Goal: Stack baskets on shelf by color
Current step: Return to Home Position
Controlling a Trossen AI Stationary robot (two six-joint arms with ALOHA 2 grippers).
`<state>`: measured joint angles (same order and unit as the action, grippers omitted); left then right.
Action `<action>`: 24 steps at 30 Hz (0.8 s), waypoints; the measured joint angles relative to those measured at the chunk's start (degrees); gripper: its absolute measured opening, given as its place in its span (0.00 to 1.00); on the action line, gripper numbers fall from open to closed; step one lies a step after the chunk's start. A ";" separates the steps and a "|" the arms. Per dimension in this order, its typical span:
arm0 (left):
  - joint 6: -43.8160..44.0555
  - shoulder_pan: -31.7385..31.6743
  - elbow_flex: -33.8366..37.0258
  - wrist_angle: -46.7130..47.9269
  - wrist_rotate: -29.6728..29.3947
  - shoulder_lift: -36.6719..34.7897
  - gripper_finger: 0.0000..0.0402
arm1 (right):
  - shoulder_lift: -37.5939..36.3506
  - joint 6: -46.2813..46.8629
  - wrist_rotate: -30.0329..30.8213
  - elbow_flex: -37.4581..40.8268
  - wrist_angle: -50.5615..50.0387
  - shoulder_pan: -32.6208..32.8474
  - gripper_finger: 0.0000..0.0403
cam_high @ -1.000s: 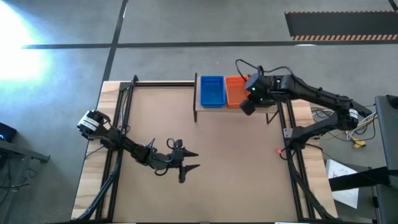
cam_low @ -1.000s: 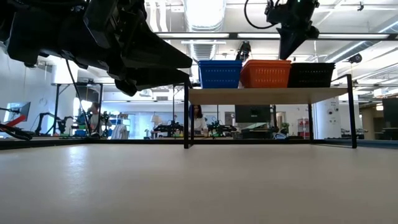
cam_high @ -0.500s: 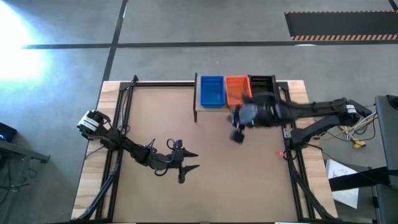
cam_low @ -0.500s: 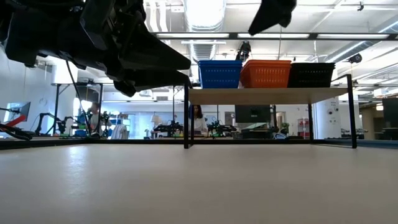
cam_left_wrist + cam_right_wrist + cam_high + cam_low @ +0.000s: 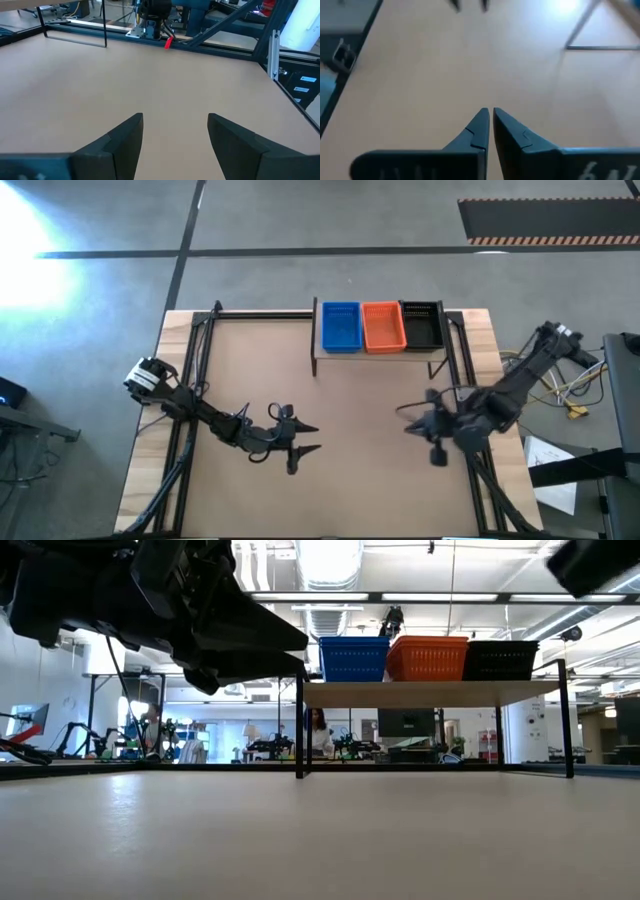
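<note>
On the shelf [image 5: 430, 693] at the table's far edge, baskets sit side by side on their bases: blue [image 5: 341, 326], orange [image 5: 382, 326] and black [image 5: 422, 324]. The low view shows them in the same order: blue [image 5: 353, 659], orange [image 5: 427, 657], black [image 5: 500, 660]. How many are nested in each colour I cannot tell. My left gripper [image 5: 312, 437] hovers open over the table's near left part, holding nothing. My right gripper [image 5: 408, 418] hovers shut over the table's right part, well short of the shelf, pointing toward the left; its fingers [image 5: 491, 112] hold nothing.
Bare wooden tabletop [image 5: 350, 390] lies between the two grippers and in front of the shelf. Black frame rails [image 5: 192, 380] run along the table's left and right sides. The left arm's body [image 5: 170, 600] fills the low view's upper left. Cables [image 5: 575, 395] lie beyond the right edge.
My right gripper has drawn back from above the orange and black baskets on the shelf, swinging toward the table's near right part and turning to point left. The black basket, hidden under it before, now shows on the shelf. My left arm has kept still.
</note>
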<state>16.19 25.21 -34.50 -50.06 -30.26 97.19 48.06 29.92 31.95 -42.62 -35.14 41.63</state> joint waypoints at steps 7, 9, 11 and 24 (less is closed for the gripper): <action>-0.02 -1.08 -0.40 -0.50 0.02 0.00 0.52 | -21.53 3.99 7.22 12.99 2.83 3.10 0.02; -0.02 -1.65 -0.54 -0.50 0.00 0.00 0.52 | -27.58 1.38 7.29 15.66 4.20 2.60 0.02; -0.06 -2.15 -0.57 -0.42 -0.02 -0.22 0.52 | -33.33 -0.99 7.29 17.75 5.13 2.45 0.02; -1.46 -9.86 9.95 0.06 10.83 -16.88 0.08 | -46.76 -14.31 9.35 29.06 14.54 2.22 0.02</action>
<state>14.73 15.35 -24.55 -50.00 -19.43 80.31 1.31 15.61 41.30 -13.57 -20.61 43.85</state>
